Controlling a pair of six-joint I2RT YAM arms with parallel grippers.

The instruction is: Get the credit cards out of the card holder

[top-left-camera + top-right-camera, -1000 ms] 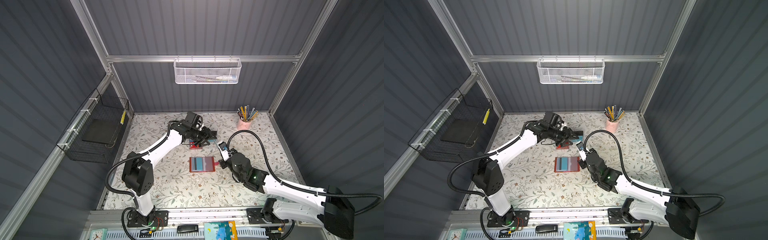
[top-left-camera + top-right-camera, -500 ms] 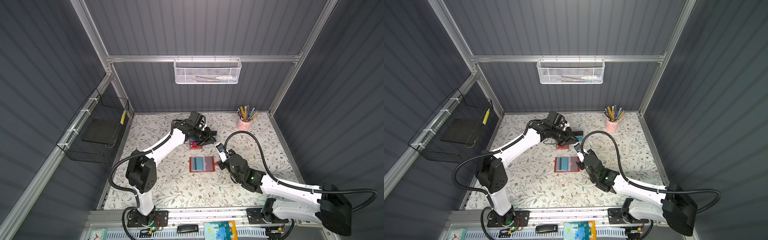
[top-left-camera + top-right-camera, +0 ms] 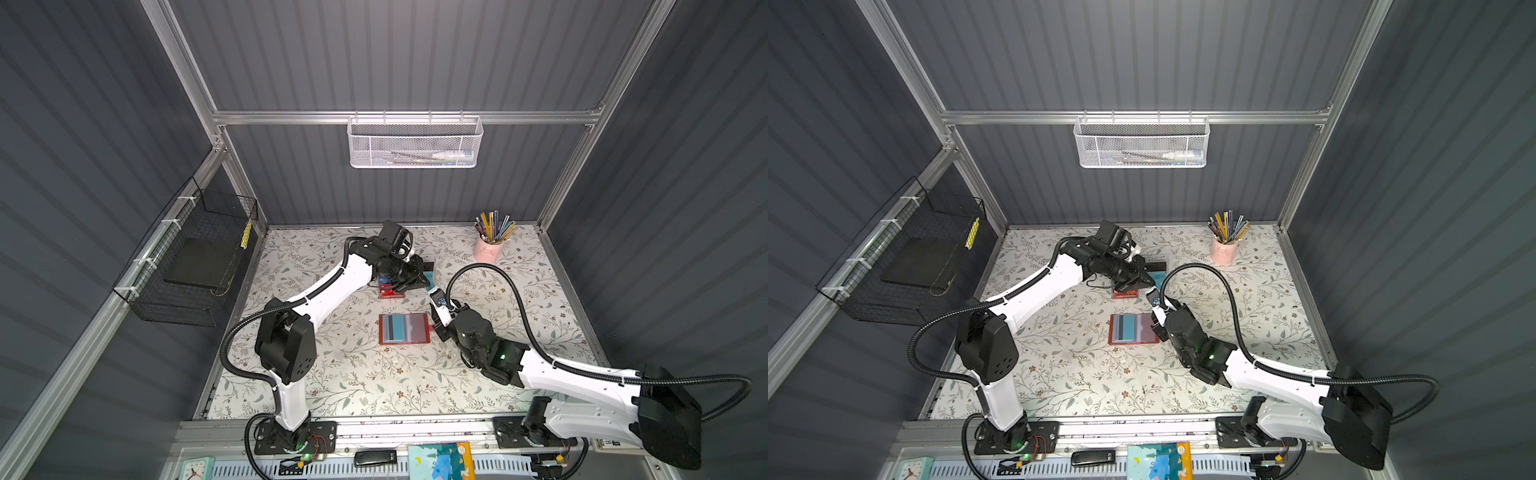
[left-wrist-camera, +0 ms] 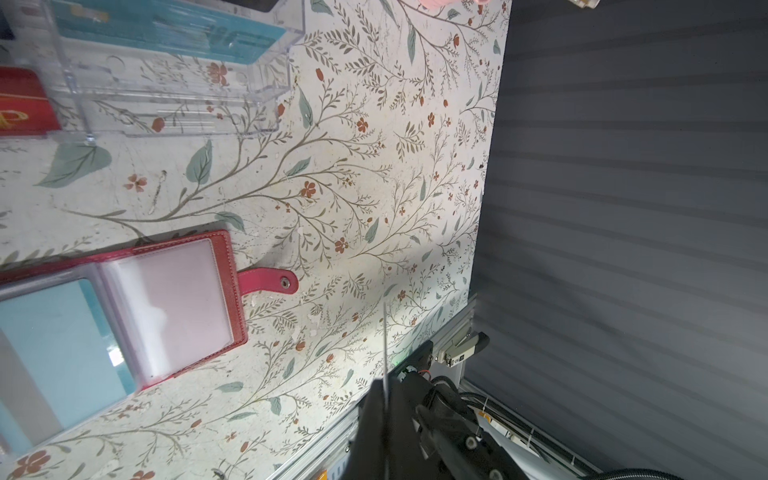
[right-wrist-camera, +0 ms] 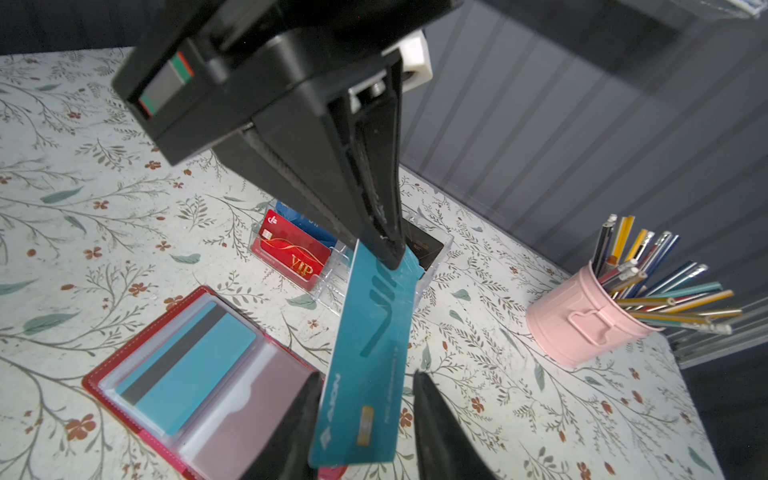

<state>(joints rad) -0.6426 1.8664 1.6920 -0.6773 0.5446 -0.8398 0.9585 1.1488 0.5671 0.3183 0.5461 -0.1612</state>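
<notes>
Item: teal card [image 5: 365,353], out of the card holder [image 3: 404,328] and held in the air at 1 o'clock of it. Left tool [image 5: 388,257] has just pinched its top edge. Right tool [image 5: 365,376] has just spread and let go, so the handover is done. Light-blue card [image 5: 187,370] remains sleeved, mid-bench [image 3: 353,374].

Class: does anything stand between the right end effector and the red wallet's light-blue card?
The teal plastic card, pinched by the left end effector, sits between the right end effector's jaws; the red booklet wallet's clear sleeve covers the light-blue plastic card.
</notes>
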